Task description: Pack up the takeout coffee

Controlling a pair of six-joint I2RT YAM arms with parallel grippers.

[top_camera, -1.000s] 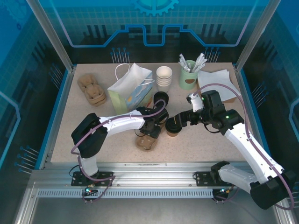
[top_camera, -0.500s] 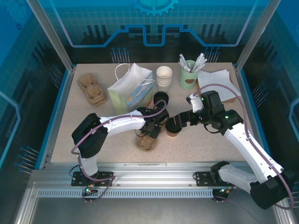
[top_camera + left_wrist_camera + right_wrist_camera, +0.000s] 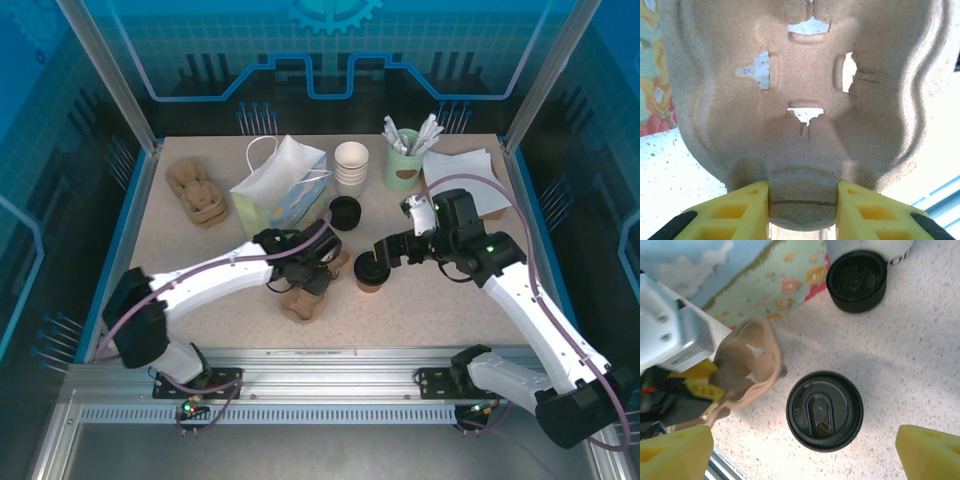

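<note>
The takeout coffee (image 3: pixel 370 272), a brownish paper cup with a black lid (image 3: pixel 824 411), stands upright on the table right of centre. My right gripper (image 3: pixel 388 252) hovers over it, open, with its yellow fingertips (image 3: pixel 927 452) wide on either side of the lid and not touching it (image 3: pixel 802 452). My left gripper (image 3: pixel 310 273) is shut on a rounded lobe at the edge of a brown pulp cup carrier (image 3: pixel 805 75), yellow fingers (image 3: pixel 747 207) pressing both sides (image 3: pixel 802 202). The carrier (image 3: pixel 298 303) is tilted, just left of the coffee (image 3: pixel 747 365).
A flowered paper gift bag (image 3: pixel 280 190) stands behind the left gripper. Loose black lids (image 3: pixel 345 212), stacked white cups (image 3: pixel 351 165), a green utensil cup (image 3: pixel 403 168) and napkins (image 3: pixel 462 172) sit at the back. More pulp carriers (image 3: pixel 197 190) lie back left.
My left arm swung its elbow out to the left and drew the carrier slightly left, its jaws closing tighter on it. The right gripper stayed about where it was over the coffee.
</note>
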